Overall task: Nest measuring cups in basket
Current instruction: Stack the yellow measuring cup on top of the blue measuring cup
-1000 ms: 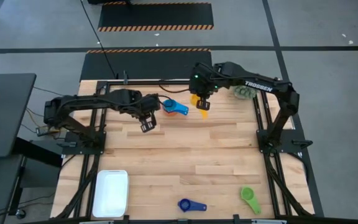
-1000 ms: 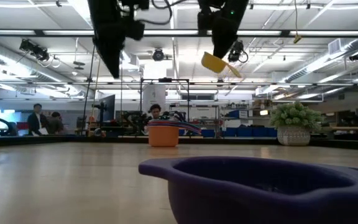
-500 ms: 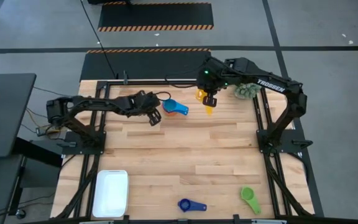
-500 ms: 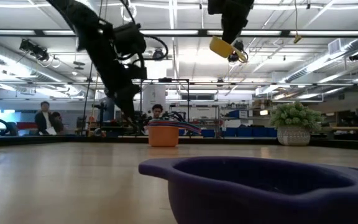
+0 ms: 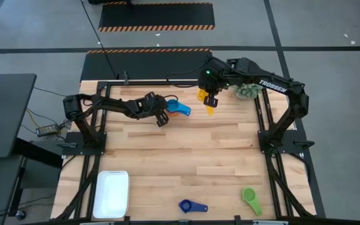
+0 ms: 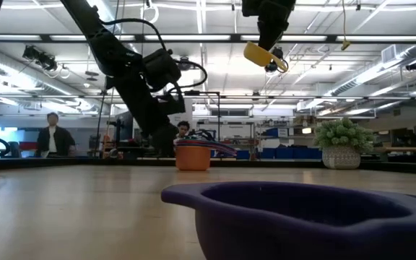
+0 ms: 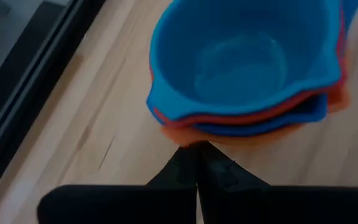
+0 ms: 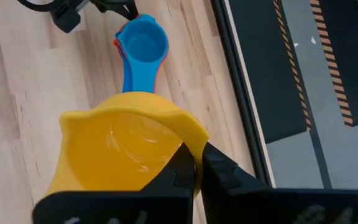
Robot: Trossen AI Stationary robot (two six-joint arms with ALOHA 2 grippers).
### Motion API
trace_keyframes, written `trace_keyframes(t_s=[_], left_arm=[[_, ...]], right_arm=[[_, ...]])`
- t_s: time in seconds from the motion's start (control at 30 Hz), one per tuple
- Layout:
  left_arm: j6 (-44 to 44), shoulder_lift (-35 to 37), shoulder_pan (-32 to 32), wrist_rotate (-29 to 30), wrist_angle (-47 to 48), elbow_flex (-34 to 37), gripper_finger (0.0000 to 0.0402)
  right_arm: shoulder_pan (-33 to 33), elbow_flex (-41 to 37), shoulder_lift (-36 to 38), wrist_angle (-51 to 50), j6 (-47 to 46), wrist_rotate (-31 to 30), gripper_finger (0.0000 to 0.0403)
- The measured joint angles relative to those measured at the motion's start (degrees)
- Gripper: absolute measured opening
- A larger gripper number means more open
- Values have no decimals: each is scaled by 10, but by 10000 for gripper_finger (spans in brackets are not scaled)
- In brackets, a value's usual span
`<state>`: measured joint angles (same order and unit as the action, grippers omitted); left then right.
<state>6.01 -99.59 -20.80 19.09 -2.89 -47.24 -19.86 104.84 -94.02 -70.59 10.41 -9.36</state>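
Observation:
A stack of nested cups, blue on top and orange at the bottom, rests on the table at the far middle; it also shows in the left wrist view and the low view. My left gripper is shut, low at the stack's left side. My right gripper is shut on a yellow cup, high above the table. A navy cup and a green cup lie near the front edge. The white basket is at the front left. My left gripper's shut fingertips stand right at the orange bottom cup's rim, coming slanting down from the table's left; I cannot tell whether they touch it. My right gripper pinches the yellow cup's rim wall, one finger inside the bowl and one outside, from above. The cup is lifted clear and hangs tilted below the fingers.
A small green potted plant stands at the far right, close behind my right arm. The navy cup fills the foreground of the low view. People stand in the room beyond the table.
My left gripper has gone down and toward the table's right, up to the stack of cups. My right gripper has risen and shifted a little toward the right with the yellow cup, then held still. The stack has moved slightly toward the right.

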Motion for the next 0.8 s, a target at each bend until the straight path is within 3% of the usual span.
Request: trace_keyframes(t_s=[0.33,0.53,0.8], left_arm=[[52,-7,3,-89,-57,0,0],[18,-12,8,-93,-38,0,0],[-5,90,16,-93,59,-1,0]], right_arm=[[-2,0,0,0,1,0,10],[-5,0,-4,2,18,5,10],[-13,-1,-39,41,132,24,10]])
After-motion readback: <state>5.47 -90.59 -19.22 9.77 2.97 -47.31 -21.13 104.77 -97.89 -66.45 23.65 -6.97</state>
